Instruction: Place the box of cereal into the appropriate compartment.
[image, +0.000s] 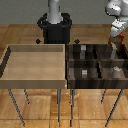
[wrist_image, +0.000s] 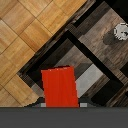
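Four cells divide the dark streaky wooden bin (image: 95, 82), which stands on thin metal legs beside a light-wood tray (image: 34, 80) over a parquet floor (wrist_image: 30, 30). My claw (image: 116, 41) grips the red box of cereal (wrist_image: 59, 88) above the far compartment (wrist_image: 92, 75) at the exterior view's right.

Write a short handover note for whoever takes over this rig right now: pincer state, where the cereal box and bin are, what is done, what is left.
Pincer: shut on the box of cereal, held in the air.
Position: over the far corner of the dark wooden bin, on the exterior view's right. The wrist view shows the red box above a compartment of that bin.
Other: small grey blocks sit in some cells; the light-wood tray stands beside the bin.
Done: box picked up and carried to the bin.
Left: lower it into the compartment, open, withdraw.
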